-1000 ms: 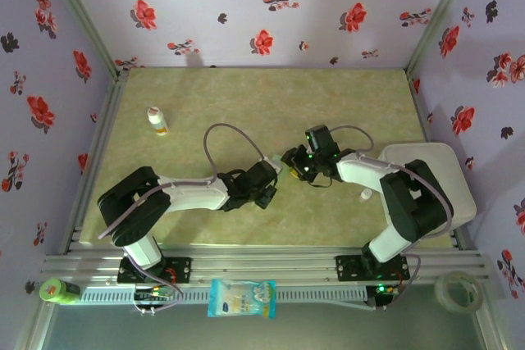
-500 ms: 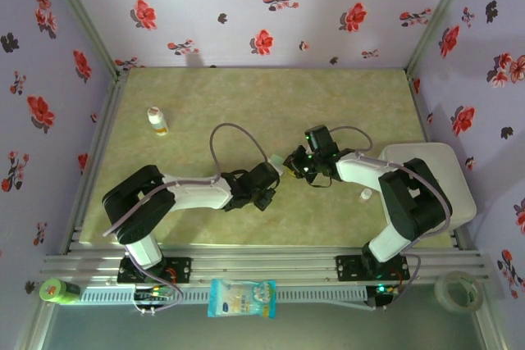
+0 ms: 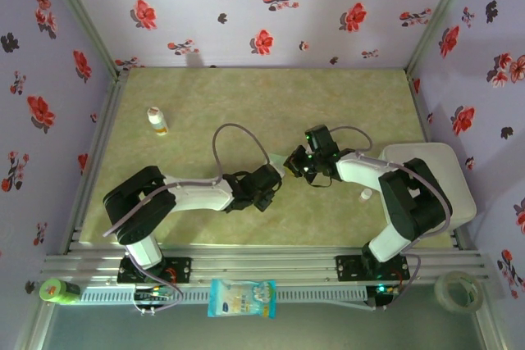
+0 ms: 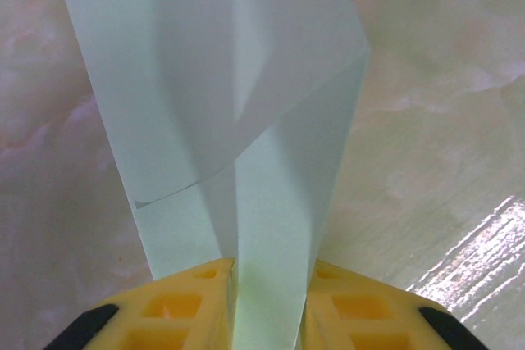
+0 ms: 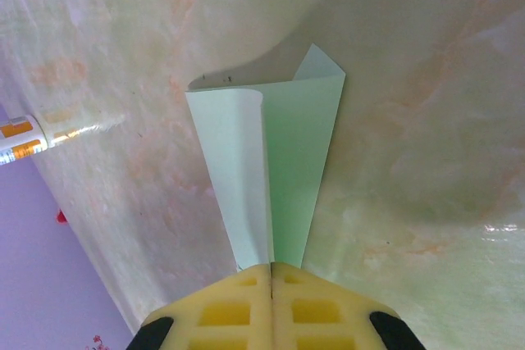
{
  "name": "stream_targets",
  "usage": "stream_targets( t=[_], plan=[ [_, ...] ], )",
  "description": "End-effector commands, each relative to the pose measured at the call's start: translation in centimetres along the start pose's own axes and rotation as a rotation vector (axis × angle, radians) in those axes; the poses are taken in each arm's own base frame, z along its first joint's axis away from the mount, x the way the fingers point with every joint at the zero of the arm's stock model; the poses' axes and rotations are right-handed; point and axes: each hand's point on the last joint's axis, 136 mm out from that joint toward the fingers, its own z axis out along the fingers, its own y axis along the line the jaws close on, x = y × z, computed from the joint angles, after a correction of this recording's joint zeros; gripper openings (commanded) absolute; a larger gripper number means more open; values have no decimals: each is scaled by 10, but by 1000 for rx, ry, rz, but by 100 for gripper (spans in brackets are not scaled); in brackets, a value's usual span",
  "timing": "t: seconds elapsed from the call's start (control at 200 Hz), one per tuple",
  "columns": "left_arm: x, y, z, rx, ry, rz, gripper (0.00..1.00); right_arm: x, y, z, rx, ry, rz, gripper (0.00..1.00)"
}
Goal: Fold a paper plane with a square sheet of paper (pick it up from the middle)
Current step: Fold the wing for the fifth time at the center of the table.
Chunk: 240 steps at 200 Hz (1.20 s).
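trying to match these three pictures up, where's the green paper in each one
Top view: the paper is a small pale sliver at centre, between the left gripper and the right gripper.
Left wrist: it fills the upper middle and runs down between the parted yellow fingers.
Right wrist: at centre, its lower end pinched in the shut fingers.
Shared landmark: the marbled tan table under it.

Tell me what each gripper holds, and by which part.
Right gripper pinches the folded paper at its narrow end. Left gripper is open, the paper running loose between its jaws.
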Motion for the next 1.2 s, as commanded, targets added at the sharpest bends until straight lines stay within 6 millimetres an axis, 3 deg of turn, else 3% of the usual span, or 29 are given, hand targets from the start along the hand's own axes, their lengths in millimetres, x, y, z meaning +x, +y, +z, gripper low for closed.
stream_targets(
  t=[0.0, 0.33, 0.45, 0.615, 0.74, 1.04, 1.195],
  plan=[
    [-2, 6, -1, -61, 1, 47, 29, -2, 6, -1, -33, 3, 13, 0],
    [1, 12, -1, -121, -2, 84, 31, -3, 8, -2, -56, 4, 29, 0],
    [-2, 14, -3, -128, -21, 77, 28, -3, 6, -1, -55, 6, 31, 0],
    [-3, 13, -3, -127, -24, 82, 16, -3, 7, -1, -57, 7, 29, 0],
    [0, 14, -2, -130, -16, 86, 14, -3, 6, -1, -55, 6, 28, 0],
    [-2, 19, -1, -166, -23, 79, 24, -4, 7, -2, -57, 7, 29, 0],
    [-3, 20, -1, -172, -23, 79, 23, -4, 6, -2, -55, 8, 29, 0]
  ],
)
